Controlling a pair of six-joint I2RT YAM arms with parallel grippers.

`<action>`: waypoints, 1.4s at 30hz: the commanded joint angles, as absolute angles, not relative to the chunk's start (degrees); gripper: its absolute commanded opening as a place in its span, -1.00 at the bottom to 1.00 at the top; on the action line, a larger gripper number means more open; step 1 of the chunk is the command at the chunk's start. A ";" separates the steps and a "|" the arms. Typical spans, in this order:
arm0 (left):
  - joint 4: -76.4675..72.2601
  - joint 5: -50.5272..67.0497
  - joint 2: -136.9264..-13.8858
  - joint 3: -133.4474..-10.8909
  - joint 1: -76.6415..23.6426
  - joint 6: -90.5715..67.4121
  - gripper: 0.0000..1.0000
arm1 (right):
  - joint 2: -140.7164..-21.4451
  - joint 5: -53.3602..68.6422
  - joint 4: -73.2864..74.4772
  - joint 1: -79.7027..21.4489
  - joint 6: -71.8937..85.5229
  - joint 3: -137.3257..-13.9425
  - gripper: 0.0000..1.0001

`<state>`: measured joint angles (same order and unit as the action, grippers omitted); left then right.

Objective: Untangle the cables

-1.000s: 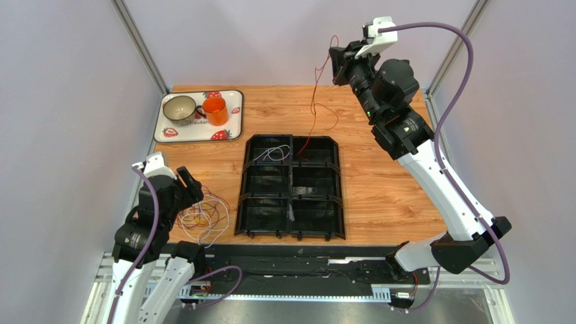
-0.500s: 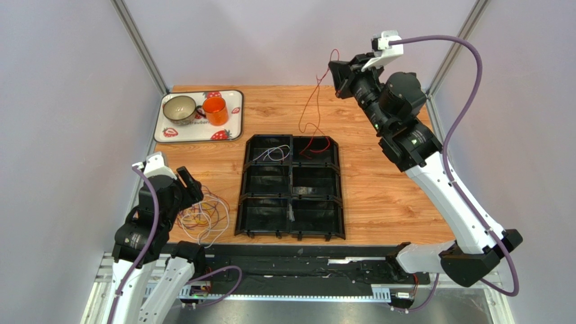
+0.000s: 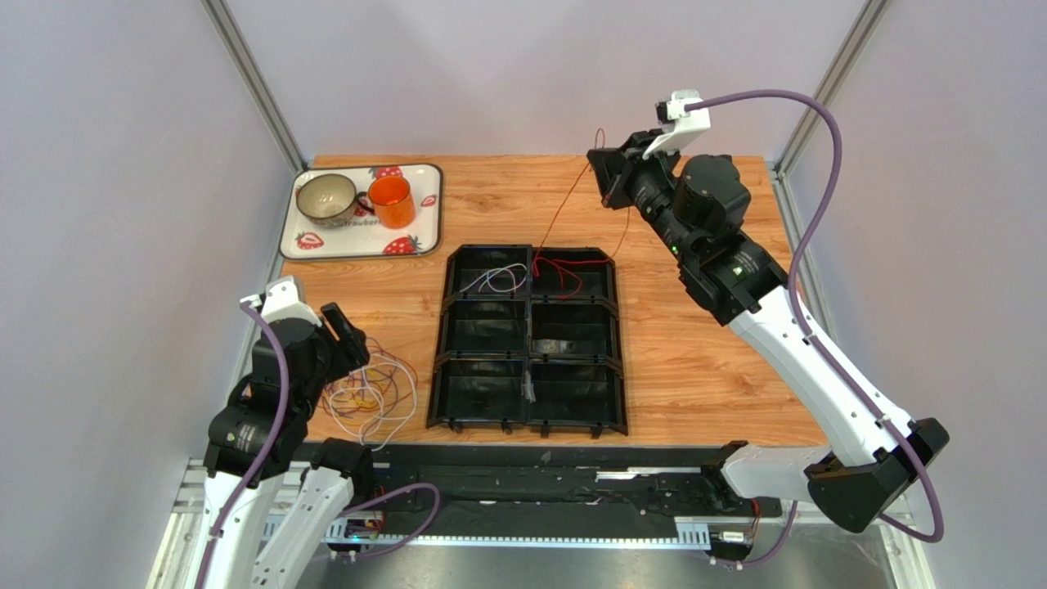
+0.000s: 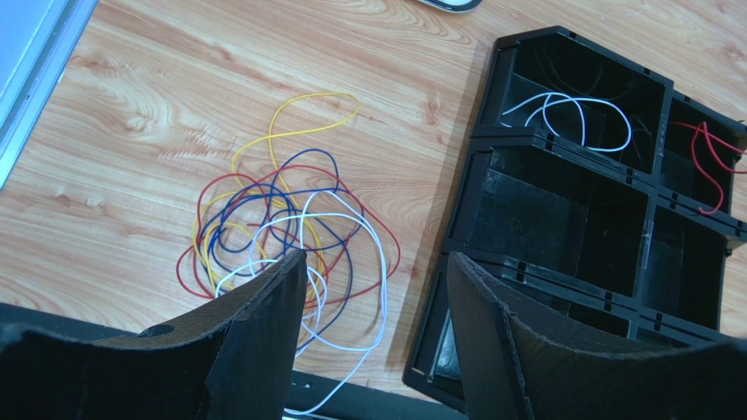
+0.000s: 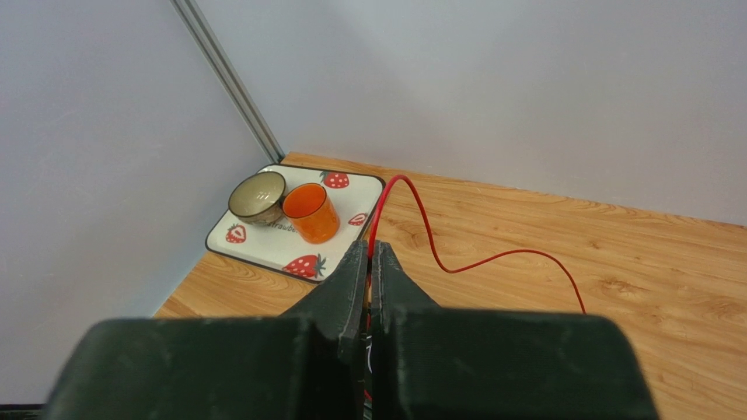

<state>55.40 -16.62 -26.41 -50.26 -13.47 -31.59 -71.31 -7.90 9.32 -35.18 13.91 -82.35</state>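
A tangle of thin red, blue, yellow and white cables [image 4: 289, 232] lies on the wood at the front left [image 3: 366, 395]. My left gripper [image 4: 377, 267] is open and empty above its right edge. My right gripper [image 5: 372, 249] is shut on a red cable [image 5: 421, 219] and holds it above the back of the table [image 3: 599, 166]. The cable hangs down into the back right compartment of the black tray [image 3: 569, 268]. A white cable [image 4: 570, 114] lies in the back left compartment [image 3: 494, 280].
The black six-compartment tray [image 3: 529, 427] sits mid-table. A strawberry-print tray [image 3: 428, 211] at the back left holds a metal cup [image 3: 327, 196] and an orange cup [image 3: 392, 201]. The wall frame stands behind the right gripper.
My right gripper has come down and forward with the red cable. More of the cable now lies coiled in the back right compartment. The left arm has not moved.
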 commanded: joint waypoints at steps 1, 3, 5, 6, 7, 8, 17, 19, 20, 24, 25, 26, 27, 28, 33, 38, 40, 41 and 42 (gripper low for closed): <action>53.61 -16.87 -26.54 -50.45 -13.27 -30.85 0.36 | -71.80 -8.26 6.86 -35.16 14.33 -82.97 -1.00; 53.61 -16.87 -26.54 -50.45 -13.27 -30.94 0.36 | -72.16 -9.66 6.94 -35.24 14.06 -82.97 -1.00; 53.53 -16.87 -26.54 -50.45 -13.27 -30.94 0.36 | -72.51 -11.07 7.73 -35.24 13.71 -82.97 -1.00; 53.61 -16.87 -26.54 -50.45 -13.27 -30.94 0.36 | -72.60 -11.34 8.00 -35.24 13.62 -82.88 -1.00; 53.61 -16.87 -26.54 -50.45 -13.27 -30.94 0.36 | -72.68 -11.42 8.26 -35.33 13.45 -82.71 -1.00; 53.61 -16.87 -26.54 -50.45 -13.27 -30.94 0.36 | -72.69 -11.60 8.70 -35.25 13.27 -82.10 -1.00; 53.61 -16.79 -26.81 -50.45 -13.27 -30.85 0.36 | -72.33 -11.34 10.45 -35.94 14.94 -77.17 -1.00; 53.70 -16.79 -26.81 -50.45 -13.27 -30.85 0.35 | -72.77 -11.34 10.98 -36.64 15.56 -76.73 -1.00; 53.61 -16.87 -26.72 -50.45 -13.27 -30.85 0.35 | -72.95 -12.12 11.33 -36.82 15.64 -76.64 -1.00; 53.61 -16.87 -26.54 -50.45 -13.27 -30.94 0.35 | -73.48 -13.36 12.21 -38.40 17.40 -76.11 -1.00; 53.61 -16.87 -26.54 -50.45 -13.27 -30.94 0.35 | -73.65 -13.45 12.39 -38.76 17.58 -76.11 -1.00; 53.61 -16.79 -26.63 -50.45 -13.27 -30.85 0.35 | -74.00 -13.88 12.91 -39.28 17.58 -76.29 -1.00; 53.61 -16.79 -26.63 -50.45 -13.27 -30.85 0.35 | -74.35 -14.50 13.27 -40.42 17.75 -76.38 -1.00; 53.61 -16.79 -26.63 -50.45 -13.27 -30.85 0.35 | -74.53 -15.11 13.45 -41.04 18.10 -76.55 -1.00; 53.61 -16.79 -26.19 -50.36 -13.27 -30.85 0.35 | -76.02 -15.12 13.62 -42.28 22.32 -75.15 -1.00; 53.35 -16.70 -26.02 -50.36 -13.27 -30.85 0.35 | -77.60 -10.46 12.04 -42.28 26.10 -74.53 -1.00; 53.44 -16.70 -26.02 -50.36 -13.27 -30.85 0.35 | -77.87 -9.85 11.34 -42.28 26.63 -74.44 -1.00; 53.44 -16.70 -26.02 -50.36 -13.27 -30.85 0.35 | -77.96 -9.41 10.73 -42.36 26.72 -74.27 -1.00; 53.52 -16.70 -26.02 -50.36 -13.27 -30.85 0.35 | -78.05 -8.97 10.46 -42.19 26.89 -74.27 -1.00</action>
